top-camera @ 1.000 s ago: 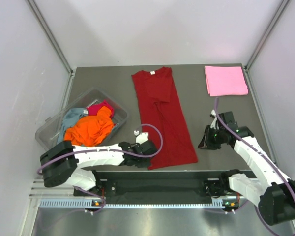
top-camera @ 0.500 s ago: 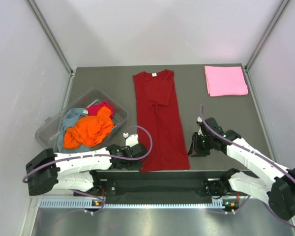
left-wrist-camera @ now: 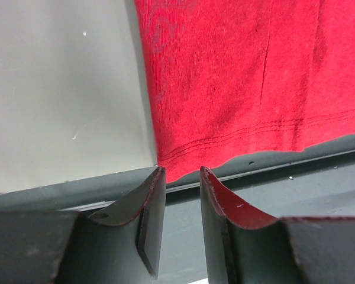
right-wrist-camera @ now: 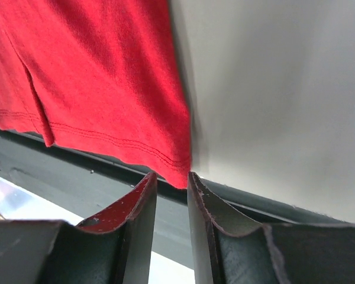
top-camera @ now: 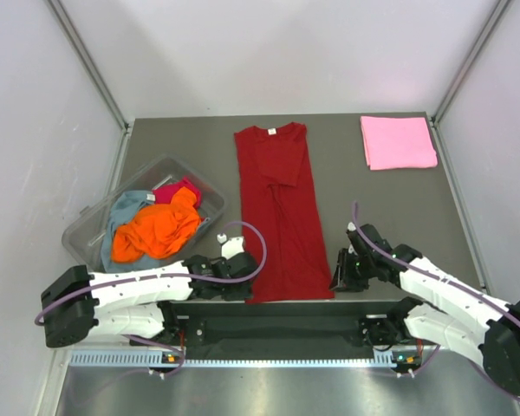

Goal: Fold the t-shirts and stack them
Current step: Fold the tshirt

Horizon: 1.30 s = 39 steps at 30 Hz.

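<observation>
Lying flat, the red shirt (top-camera: 282, 217) has its near corners right at the left gripper (left-wrist-camera: 181, 173) and right gripper (right-wrist-camera: 173, 176), both slightly open and holding nothing.

The dark red t-shirt (top-camera: 282, 217) lay flat along the middle of the table (top-camera: 364, 199), folded into a narrow strip, with its hem at the near edge. The pink t-shirt (top-camera: 398, 142) lay folded at the far right corner. The orange t-shirt (top-camera: 156, 230), the grey-blue t-shirt (top-camera: 126, 208) and the magenta t-shirt (top-camera: 178, 190) lay crumpled in the tub (top-camera: 210, 201).

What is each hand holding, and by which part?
Nothing. The left hand and right hand stand open at the near hem corners of the dark red t-shirt, which lies free.
</observation>
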Motion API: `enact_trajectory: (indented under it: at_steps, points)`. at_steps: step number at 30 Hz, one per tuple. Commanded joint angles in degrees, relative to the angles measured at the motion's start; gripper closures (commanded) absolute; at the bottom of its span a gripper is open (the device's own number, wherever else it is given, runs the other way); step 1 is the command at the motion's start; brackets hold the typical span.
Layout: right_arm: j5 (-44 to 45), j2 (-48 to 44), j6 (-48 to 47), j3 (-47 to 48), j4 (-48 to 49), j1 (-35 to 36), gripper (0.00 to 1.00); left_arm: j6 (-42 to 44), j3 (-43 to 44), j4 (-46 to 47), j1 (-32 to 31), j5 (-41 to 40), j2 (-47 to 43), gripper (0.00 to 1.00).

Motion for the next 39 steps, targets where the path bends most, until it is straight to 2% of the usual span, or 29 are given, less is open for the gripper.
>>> enact_trajectory:
  at_steps: [1,18,31,35,38,39]
  points:
    - [-1.42,-0.06,0.99,-0.34,4.12,1.56,0.71,-0.05,-1.10,2.86,-0.27,1.09,0.07,0.66]
    - [0.51,0.03,2.31,-3.24,3.69,3.40,0.71,-1.11,-3.92,6.29,-0.27,2.14,1.92,0.65]
    - [-0.02,0.21,3.28,-5.08,6.15,4.37,0.87,-2.25,-5.50,7.96,-0.27,2.58,0.33,0.71]
    - [0.07,0.03,3.19,-5.00,6.24,4.46,1.00,-2.07,-5.41,8.31,-0.27,2.58,0.33,0.81]
    - [0.07,-0.49,3.28,-4.82,5.97,4.81,1.00,-2.07,-5.41,8.31,-0.36,2.67,0.33,0.99]
    - [-0.02,-0.76,3.19,-4.73,5.71,4.90,1.00,-2.25,-5.24,8.23,-0.27,2.67,0.16,1.00]
